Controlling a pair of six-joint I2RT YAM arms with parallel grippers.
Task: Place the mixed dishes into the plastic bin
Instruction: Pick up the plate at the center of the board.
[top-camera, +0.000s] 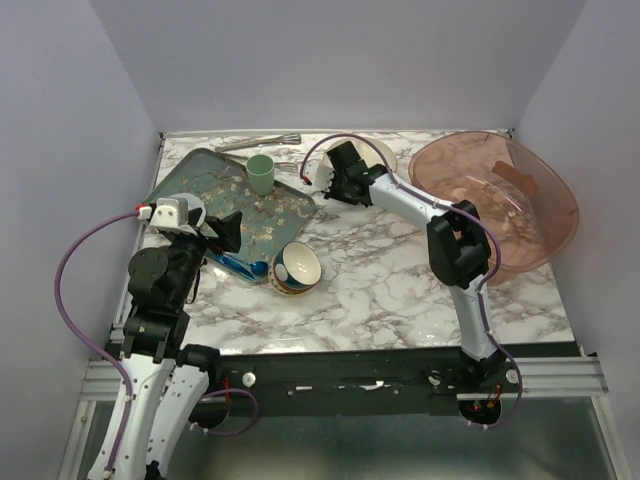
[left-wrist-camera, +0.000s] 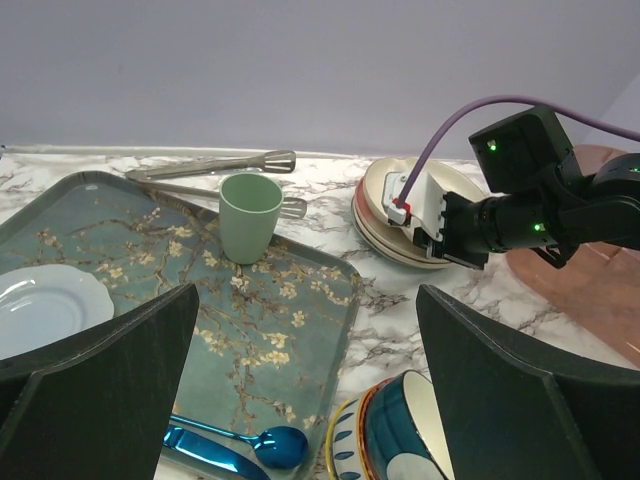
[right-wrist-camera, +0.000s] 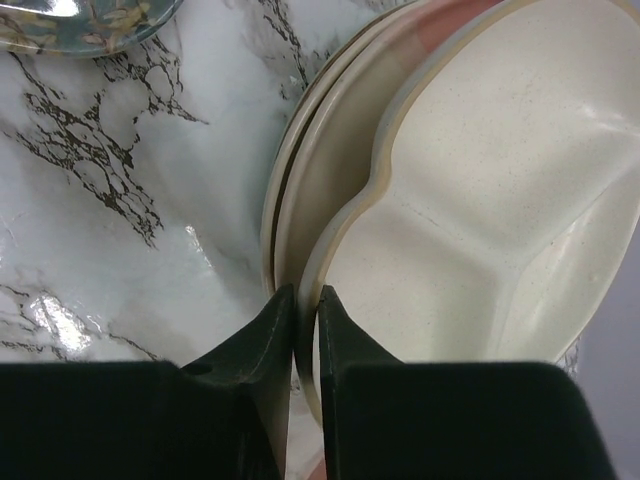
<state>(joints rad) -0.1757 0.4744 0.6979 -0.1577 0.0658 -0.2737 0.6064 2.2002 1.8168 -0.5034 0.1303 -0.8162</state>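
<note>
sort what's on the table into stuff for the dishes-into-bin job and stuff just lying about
For the job:
- stack of plates
- bowl
- pale plate on the tray
- bin
- right hand, pinching the top plate by its rim

Just lying about:
- tray
- green cup
- blue spoon
- metal utensils

a robot test booth: plain pale grey wall panels (top-camera: 350, 60) enclose a white marble-patterned bench (top-camera: 380, 290), and two black-and-white robot arms (top-camera: 160, 290) (top-camera: 455, 250) with purple cables (top-camera: 62, 290) are bolted to an aluminium rail (top-camera: 560, 378).
</note>
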